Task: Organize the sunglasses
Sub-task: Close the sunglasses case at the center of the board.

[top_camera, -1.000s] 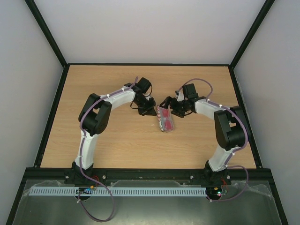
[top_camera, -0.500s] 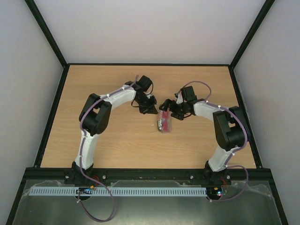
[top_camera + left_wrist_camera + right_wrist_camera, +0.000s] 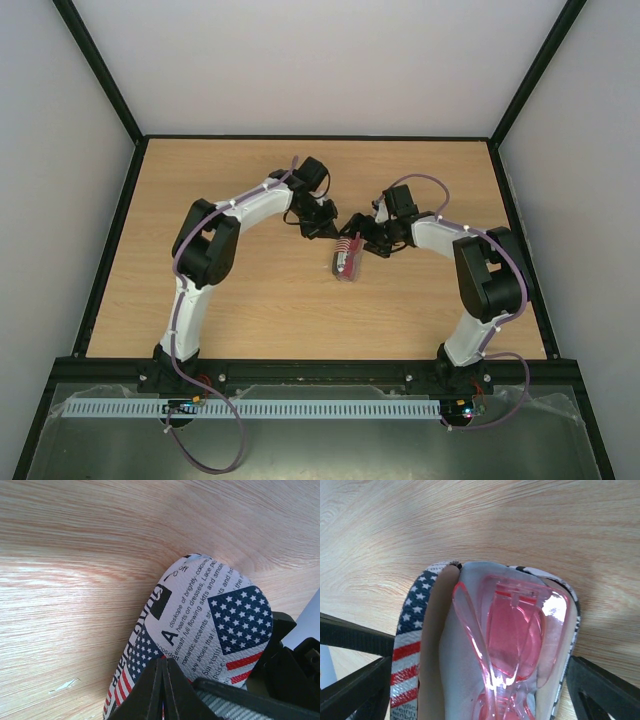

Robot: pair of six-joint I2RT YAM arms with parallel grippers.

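The sunglasses (image 3: 512, 640), red-tinted and folded, lie inside the open flag-patterned case (image 3: 407, 630) on a light-blue cloth (image 3: 457, 675). In the top view the case (image 3: 345, 262) sits mid-table between both arms. My right gripper (image 3: 480, 667) is open, one finger on each side of the case, the glasses between them. My left gripper (image 3: 165, 677) is shut with nothing in it. Its joined fingertips rest against the outside of the case's raised lid (image 3: 200, 615). In the top view the left gripper (image 3: 325, 228) is just left of the right gripper (image 3: 360, 243).
The case stands on a bare wooden table (image 3: 250, 300) with black rails and grey walls around it. A finger (image 3: 280, 650) of the right gripper shows at the right of the left wrist view, close to the lid.
Both grippers have closed in on the case, the left moving right against the lid and the right moving left over it. The case has shifted slightly left.
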